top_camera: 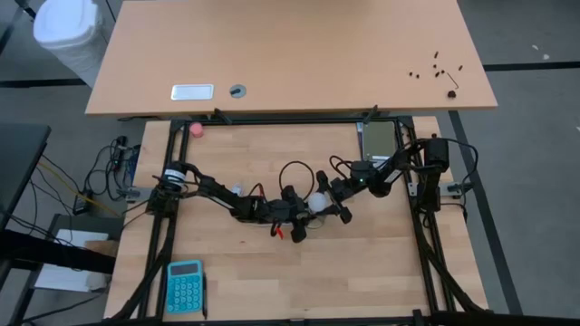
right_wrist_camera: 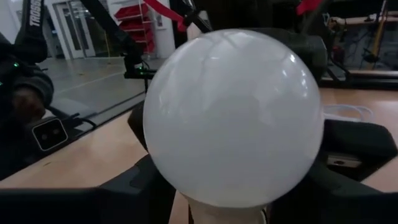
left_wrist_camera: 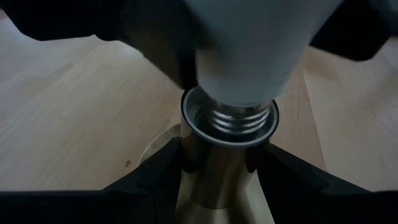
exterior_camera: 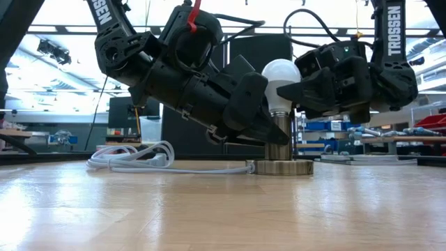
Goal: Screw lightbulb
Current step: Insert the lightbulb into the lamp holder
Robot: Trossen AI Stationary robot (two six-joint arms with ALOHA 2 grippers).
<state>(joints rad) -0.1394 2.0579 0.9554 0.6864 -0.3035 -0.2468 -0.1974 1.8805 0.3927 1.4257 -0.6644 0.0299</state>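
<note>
The white frosted lightbulb (exterior_camera: 280, 78) stands upright, its threaded base (left_wrist_camera: 239, 118) sitting in the mouth of the metal socket (exterior_camera: 281, 138). The socket's round foot (exterior_camera: 282, 167) rests on the wooden table near the middle. My left gripper (top_camera: 297, 215) comes from the table's left and is shut on the socket's post. My right gripper (top_camera: 331, 201) comes from the right and is shut on the bulb (right_wrist_camera: 233, 112), which fills the right wrist view. My left gripper pinches the socket's upright post (left_wrist_camera: 214, 177) between its two fingers (left_wrist_camera: 165, 171), just below the socket's mouth. The fingers slant down from the table's left. The socket stays upright on the table. My right gripper holds the bulb's lower globe, where it narrows to the neck (exterior_camera: 284, 99), between its two fingers (right_wrist_camera: 127, 186). The fingers come in level from the table's right. The bulb stands upright with its base in the socket.
The socket's white cord (exterior_camera: 132, 157) lies coiled on the table to the left. A pink ball (top_camera: 196, 129) sits at the far left, a teal calculator (top_camera: 185, 285) at the near left, and a dark flat device (top_camera: 379, 138) at the far right.
</note>
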